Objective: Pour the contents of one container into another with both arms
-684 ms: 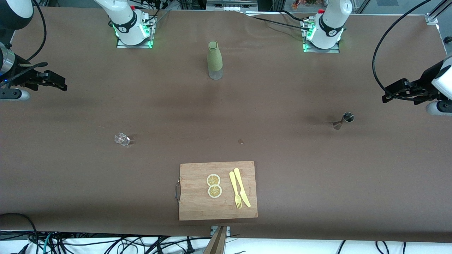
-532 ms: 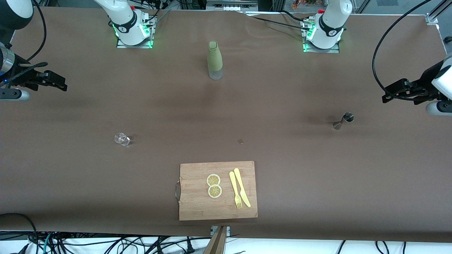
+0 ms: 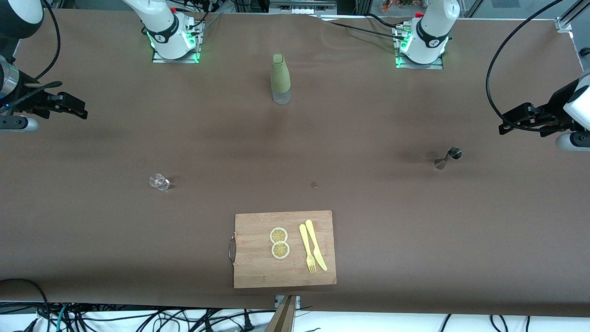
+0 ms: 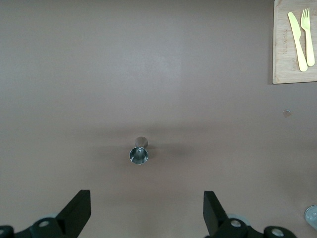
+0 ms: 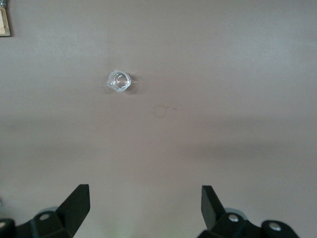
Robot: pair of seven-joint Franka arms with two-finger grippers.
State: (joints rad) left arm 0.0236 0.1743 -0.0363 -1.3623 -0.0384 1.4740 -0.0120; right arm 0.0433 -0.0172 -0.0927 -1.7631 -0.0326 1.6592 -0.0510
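Both grippers hang with fingers spread and empty, the left gripper [image 3: 507, 124] high over the table at three o'clock of the steel jigger [image 3: 448, 158], the right gripper [image 3: 78, 109] at ten o'clock of the small glass [image 3: 159, 181]; either light vessel could tip if nudged.

Brown desk [image 3: 368, 115]: green bottle [image 3: 280, 79] nr arm bases, small glass [image 3: 159, 181] twd right arm's end, steel jigger [image 3: 449, 157] twd left arm's, wooden cutting board [image 3: 258, 267] nearest front cam.
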